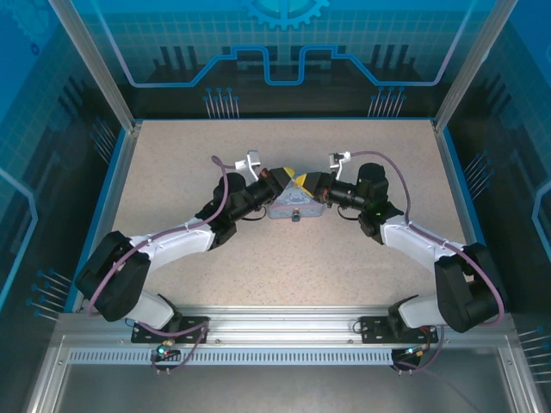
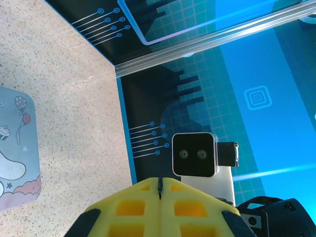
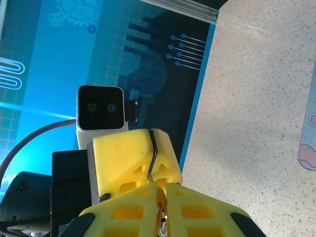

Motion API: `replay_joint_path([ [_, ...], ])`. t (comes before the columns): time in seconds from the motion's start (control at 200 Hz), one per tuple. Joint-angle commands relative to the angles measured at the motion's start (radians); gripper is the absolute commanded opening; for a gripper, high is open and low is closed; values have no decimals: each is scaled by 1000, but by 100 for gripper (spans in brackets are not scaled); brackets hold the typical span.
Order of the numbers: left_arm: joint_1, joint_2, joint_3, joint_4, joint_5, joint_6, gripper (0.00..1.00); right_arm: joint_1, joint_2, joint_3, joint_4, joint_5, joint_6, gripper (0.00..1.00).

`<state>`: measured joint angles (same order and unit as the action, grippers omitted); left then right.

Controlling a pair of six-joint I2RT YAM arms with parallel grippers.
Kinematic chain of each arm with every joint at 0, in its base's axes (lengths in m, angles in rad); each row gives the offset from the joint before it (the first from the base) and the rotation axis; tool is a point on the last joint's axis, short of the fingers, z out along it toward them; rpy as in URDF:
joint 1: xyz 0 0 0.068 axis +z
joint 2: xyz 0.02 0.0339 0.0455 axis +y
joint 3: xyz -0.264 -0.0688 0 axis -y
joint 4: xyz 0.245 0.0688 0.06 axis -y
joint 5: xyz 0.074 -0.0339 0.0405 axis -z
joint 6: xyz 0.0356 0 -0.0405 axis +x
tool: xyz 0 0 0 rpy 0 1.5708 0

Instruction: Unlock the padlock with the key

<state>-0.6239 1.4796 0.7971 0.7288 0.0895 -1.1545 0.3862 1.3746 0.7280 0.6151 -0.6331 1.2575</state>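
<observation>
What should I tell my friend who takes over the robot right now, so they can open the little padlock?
Left gripper: jaws shut, nothing seen between them, held over the tin box.
Right gripper: jaws shut on a thin silvery piece, likely the key, close against the left gripper's tips.
Padlock: probably the small dark thing at the box's near edge, below both grippers. It is too small to tell if it is open.
Done: the key seems to be picked up.
Left: put the key in the padlock and turn it.
</observation>
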Motion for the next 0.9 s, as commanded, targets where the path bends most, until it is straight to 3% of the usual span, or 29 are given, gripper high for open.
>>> replay_joint_path([
  [0.0,-17,18,-8,26,-10,-8,0,14,-2,35,48,-27,8,14],
  [0.58,-22,18,-28,27,-41,-4,0,15,-4,36,53,-33,12,18],
  [0.895,-27,13,-36,26,-65,1,0,17,2,34,59,-32,18,7],
])
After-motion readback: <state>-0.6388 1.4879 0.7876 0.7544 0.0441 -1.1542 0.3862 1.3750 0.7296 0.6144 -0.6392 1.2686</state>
